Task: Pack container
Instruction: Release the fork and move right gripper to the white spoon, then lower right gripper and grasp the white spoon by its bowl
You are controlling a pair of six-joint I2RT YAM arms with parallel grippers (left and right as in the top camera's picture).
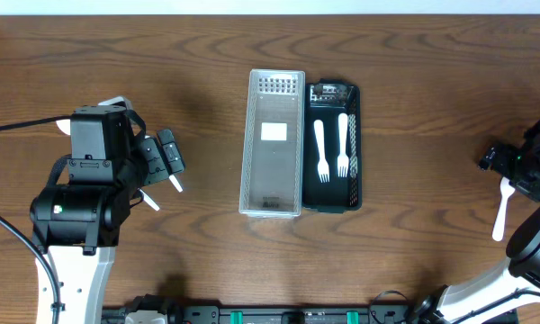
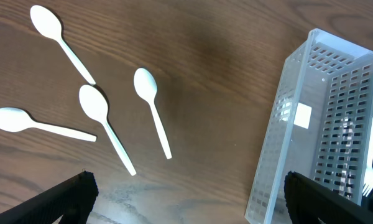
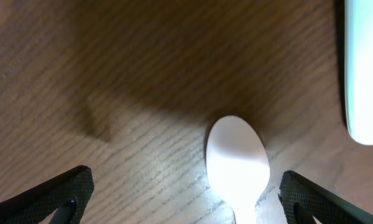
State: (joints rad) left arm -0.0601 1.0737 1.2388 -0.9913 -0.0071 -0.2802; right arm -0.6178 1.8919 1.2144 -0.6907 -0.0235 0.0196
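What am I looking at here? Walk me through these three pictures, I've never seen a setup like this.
These are two robot arms at a wooden table. The overhead picture comes from a fixed camera above. In the middle, side by side, stand a clear slotted bin, apparently empty, and a black bin holding two white forks.

The other two pictures come from cameras on each wrist, looking past that arm's own jaws. The left gripper is open and holds nothing; before it lie four white spoons loose on the wood, with the clear bin to one side. The right gripper is also open, hovering close over a white spoon on the table, not gripping it. Another white object shows at that picture's edge.
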